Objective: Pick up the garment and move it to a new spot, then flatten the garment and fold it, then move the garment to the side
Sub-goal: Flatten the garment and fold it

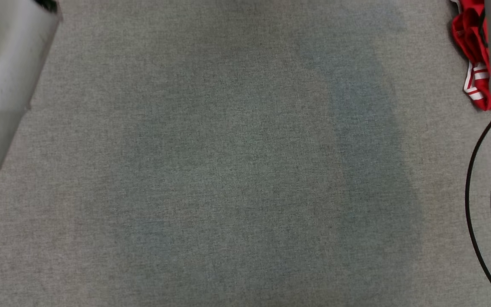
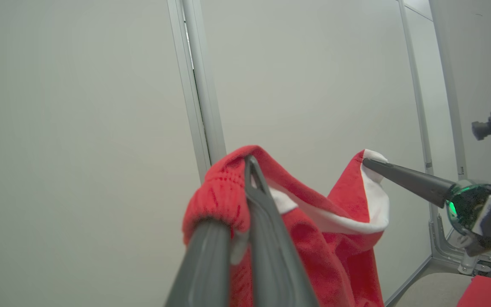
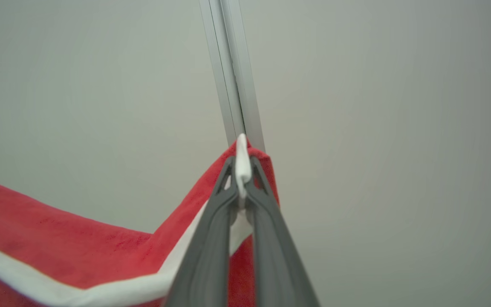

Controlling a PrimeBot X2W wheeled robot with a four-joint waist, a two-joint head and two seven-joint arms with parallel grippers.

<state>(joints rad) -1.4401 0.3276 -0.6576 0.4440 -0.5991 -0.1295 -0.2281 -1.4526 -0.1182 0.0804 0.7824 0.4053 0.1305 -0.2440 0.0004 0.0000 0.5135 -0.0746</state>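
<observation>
Red garment (image 2: 339, 238) hung aloft, left jaws clenched on its ribbed band, right jaws clamping a white-trimmed edge. The moving step seemed in hand; next, lower it spread onto the grey table (image 1: 228, 170).

The garment (image 2: 313, 243), red with white trim and a ribbed elastic band, hangs bunched before the wall post (image 2: 198, 85), its top edge sagging between two raised corners.
</observation>
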